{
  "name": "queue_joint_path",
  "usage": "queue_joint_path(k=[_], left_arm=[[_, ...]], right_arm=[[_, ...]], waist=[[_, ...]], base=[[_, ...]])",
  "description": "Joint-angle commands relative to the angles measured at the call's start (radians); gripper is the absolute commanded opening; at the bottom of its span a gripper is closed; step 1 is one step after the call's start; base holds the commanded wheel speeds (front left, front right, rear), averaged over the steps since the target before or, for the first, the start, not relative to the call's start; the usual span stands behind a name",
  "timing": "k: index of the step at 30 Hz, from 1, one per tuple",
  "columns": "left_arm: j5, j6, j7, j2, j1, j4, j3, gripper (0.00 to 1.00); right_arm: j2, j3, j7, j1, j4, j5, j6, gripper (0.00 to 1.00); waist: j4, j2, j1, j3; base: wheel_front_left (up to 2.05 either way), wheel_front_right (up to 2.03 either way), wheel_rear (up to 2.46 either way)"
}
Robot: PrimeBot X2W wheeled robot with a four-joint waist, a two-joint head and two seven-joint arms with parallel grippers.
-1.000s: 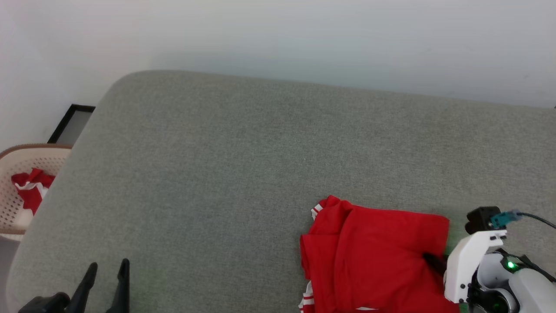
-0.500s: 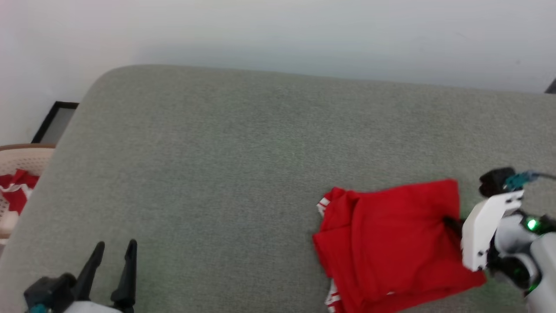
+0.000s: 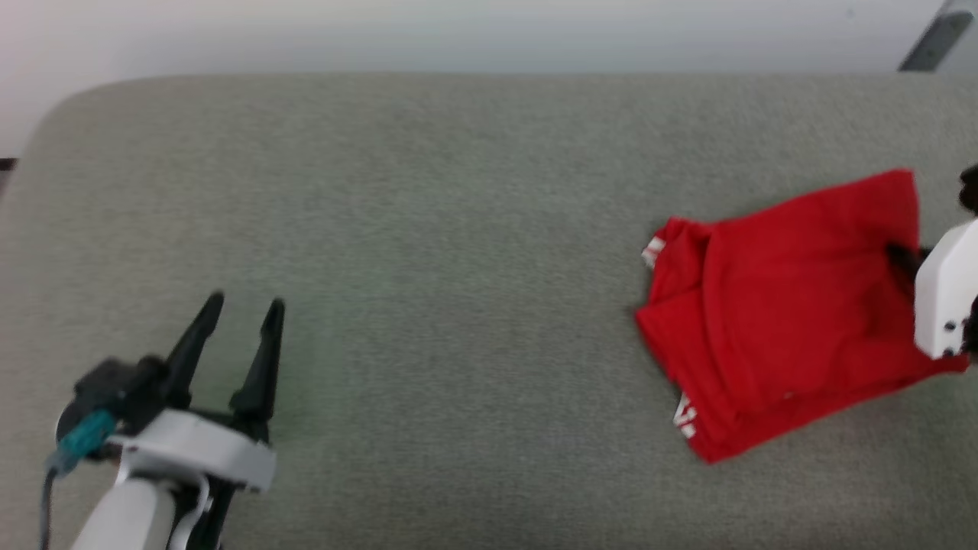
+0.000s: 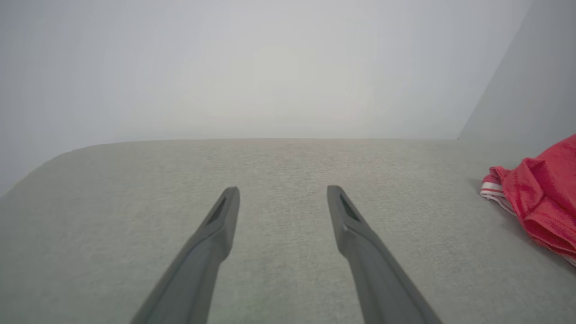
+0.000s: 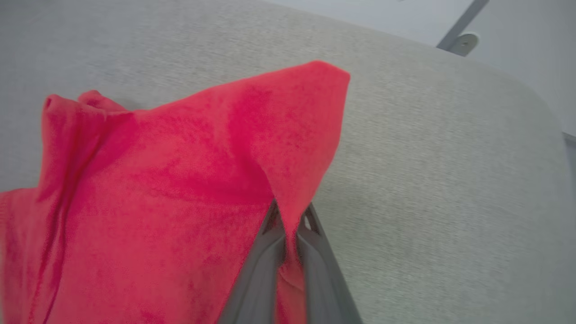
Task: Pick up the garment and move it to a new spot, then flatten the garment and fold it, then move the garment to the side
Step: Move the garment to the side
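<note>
**Garment (image 3: pixel 795 305) gripped at 3 o'clock**

A grey padded surface (image 3: pixel 458 191) with rounded corners is spread across most of the head view, and a pale wall (image 3: pixel 458 30) is seen behind it at 12 o'clock.

The red garment is laid folded on this surface at 3 o'clock in the head view, plain red side up. Bits of white striped trim (image 3: pixel 685 416) are seen at its 9 o'clock and 7 o'clock edges. In the left wrist view the garment (image 4: pixel 540 198) is found at 3 o'clock, well apart from the fingers.

The left gripper (image 3: pixel 246 302) is held over bare surface at 8 o'clock in the head view. Its two dark fingers are spread wide and nothing is held between them, as is confirmed in the left wrist view (image 4: pixel 282 190).

The right gripper (image 3: pixel 900 254) is placed at the garment's 3 o'clock edge. In the right wrist view (image 5: pixel 290 211) its fingers are closed narrowly on a fold of the red cloth (image 5: pixel 157 193), which is drawn up into a ridge between them.

A slim grey bar (image 5: pixel 459 27) is seen at 1 o'clock in the right wrist view.
</note>
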Motion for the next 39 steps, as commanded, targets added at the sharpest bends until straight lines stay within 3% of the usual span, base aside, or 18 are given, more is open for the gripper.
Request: queue_joint_path(k=[1,14,28,33,39], left_arm=[[0.003,-0.005,0.002,0.005,-0.024,-0.002,-0.009,1.00],[-0.026,-0.006,0.006,0.064,-0.290,0.037,-0.211,1.00],[-0.068,-0.006,-0.014,0.117,-0.454,0.079,-0.341,1.00],[-0.081,-0.006,-0.018,0.125,-0.481,0.081,-0.367,1.00],[-0.092,-0.004,-0.020,0.138,-0.502,0.091,-0.390,1.00]], right_arm=[[-0.010,0.005,-0.007,-0.024,-0.002,-0.003,-0.002,0.00],[-0.131,0.100,-0.166,-0.216,0.076,-0.034,-0.002,0.00],[-0.272,0.216,-0.358,-0.397,0.273,-0.162,-0.002,0.00],[-0.269,0.208,-0.403,-0.435,0.371,-0.252,-0.002,0.00],[-0.214,0.187,-0.457,-0.462,0.481,-0.308,-0.002,0.00]], waist=[[-0.070,0.0000,0.0000,0.068],[-0.206,0.0000,0.0000,0.203],[-0.263,0.0000,0.0000,0.322],[-0.257,0.0000,0.0000,0.352],[-0.245,0.0000,0.0000,0.380]], base=[[0.00,0.00,0.00],[0.00,0.00,0.00],[0.00,0.00,0.00],[0.00,0.00,0.00],[0.00,0.00,0.00]])
